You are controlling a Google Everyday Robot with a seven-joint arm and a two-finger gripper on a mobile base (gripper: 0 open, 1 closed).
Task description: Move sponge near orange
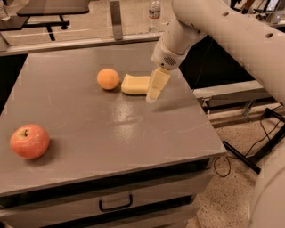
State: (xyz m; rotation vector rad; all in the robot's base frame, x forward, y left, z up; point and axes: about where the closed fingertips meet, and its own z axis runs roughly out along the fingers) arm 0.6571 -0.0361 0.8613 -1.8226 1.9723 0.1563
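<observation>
The pale yellow sponge (135,84) lies flat on the grey table (111,129), just right of the small round orange (108,79), with a narrow gap between them. My gripper (151,91) hangs from the white arm at the sponge's right end, its tip just above the table surface, and it covers that end of the sponge.
A red-yellow apple (29,141) sits near the table's front left corner. The table's right edge runs just right of the gripper. A plastic bottle (154,11) stands on the floor beyond the back edge. Cables (262,138) lie on the floor at the right.
</observation>
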